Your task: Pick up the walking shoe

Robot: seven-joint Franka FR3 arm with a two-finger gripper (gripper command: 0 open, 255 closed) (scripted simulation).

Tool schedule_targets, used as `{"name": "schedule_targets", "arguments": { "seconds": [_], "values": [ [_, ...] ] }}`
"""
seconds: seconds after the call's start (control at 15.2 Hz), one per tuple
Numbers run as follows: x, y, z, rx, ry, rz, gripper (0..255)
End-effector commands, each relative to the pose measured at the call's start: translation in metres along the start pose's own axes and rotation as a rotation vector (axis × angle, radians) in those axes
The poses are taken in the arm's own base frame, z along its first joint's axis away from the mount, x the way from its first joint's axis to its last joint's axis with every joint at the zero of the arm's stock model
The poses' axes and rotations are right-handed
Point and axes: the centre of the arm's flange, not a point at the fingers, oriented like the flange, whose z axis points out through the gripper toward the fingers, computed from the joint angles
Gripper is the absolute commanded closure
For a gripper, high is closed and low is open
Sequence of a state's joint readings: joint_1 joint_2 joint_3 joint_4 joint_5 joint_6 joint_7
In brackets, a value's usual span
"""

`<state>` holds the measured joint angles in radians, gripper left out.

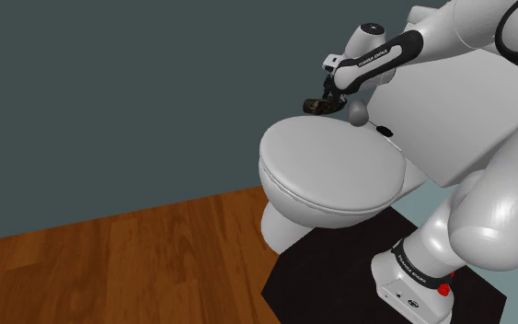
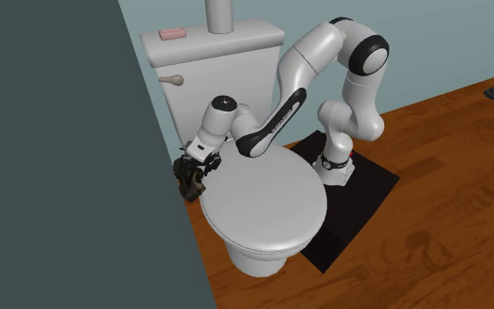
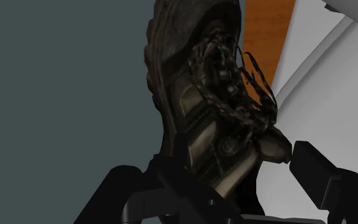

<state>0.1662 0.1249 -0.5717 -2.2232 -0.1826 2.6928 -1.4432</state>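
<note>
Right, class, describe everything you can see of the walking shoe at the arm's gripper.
The walking shoe is dark brown and drab olive, with a thick ridged sole, looped dark laces and a padded collar. The black gripper clasps it at the heel end, toe pointing away from the hand. It hangs in the air beside the white toilet lid, near its rear edge, close to the dark teal-grey wall. Only the gripper seems to touch it.

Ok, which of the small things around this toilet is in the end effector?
The dark laced walking shoe, clasped in the end effector beside the lid; the pink block and grey cylinder sit on the tank.
</note>
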Motion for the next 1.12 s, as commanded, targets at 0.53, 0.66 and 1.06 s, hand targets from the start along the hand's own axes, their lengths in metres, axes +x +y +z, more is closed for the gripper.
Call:
{"name": "schedule_targets", "arguments": {
  "seconds": [0.53,0.66,1.06],
  "values": [
    [0.000,0.003,-0.009,0.000,0.000,-0.001,255],
    [-0.002,0.007,-0.019,0.000,0.000,-0.001,255],
    [-0.007,0.018,-0.048,0.000,0.000,-0.001,255]
  ]
}}
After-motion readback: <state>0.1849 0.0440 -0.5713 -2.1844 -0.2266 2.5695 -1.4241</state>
